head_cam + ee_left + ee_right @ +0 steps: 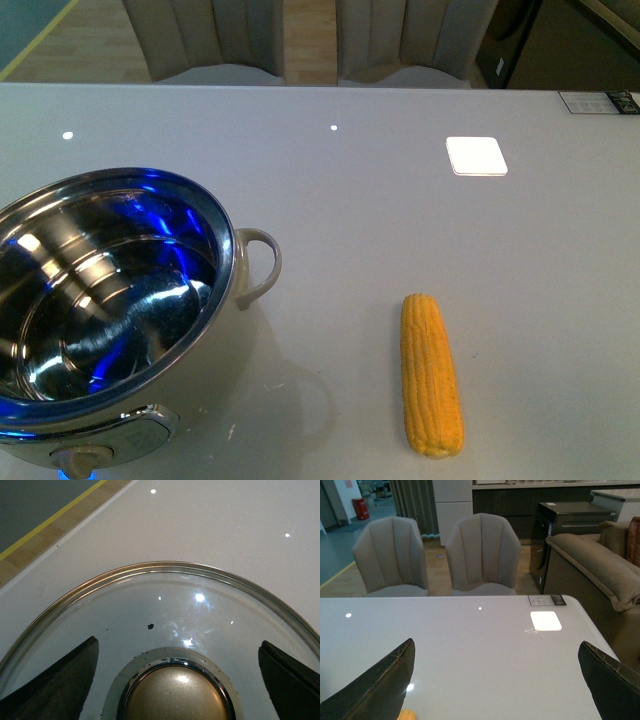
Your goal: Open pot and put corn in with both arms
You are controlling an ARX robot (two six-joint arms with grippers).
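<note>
pot [226, 240] sits open on the tabletop [350, 200], corn [431, 375] lying to its right. left end effector [177, 642] is spread wide around the glass lid [150, 595] and its knob [175, 695], not gripping. right end effector [496, 644] is wide open, empty.

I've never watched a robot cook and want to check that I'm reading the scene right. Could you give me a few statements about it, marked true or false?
1. The pot has no lid on it. True.
2. The corn is inside the pot. False: it lies on the table, to the right of the pot.
3. The left pincer hangs over the glass lid, with a finger on each side of the knob. True.
4. The right pincer grips the corn. False: it is open and holds nothing.
5. Three chairs stand beyond the table. False: only two show.
</note>
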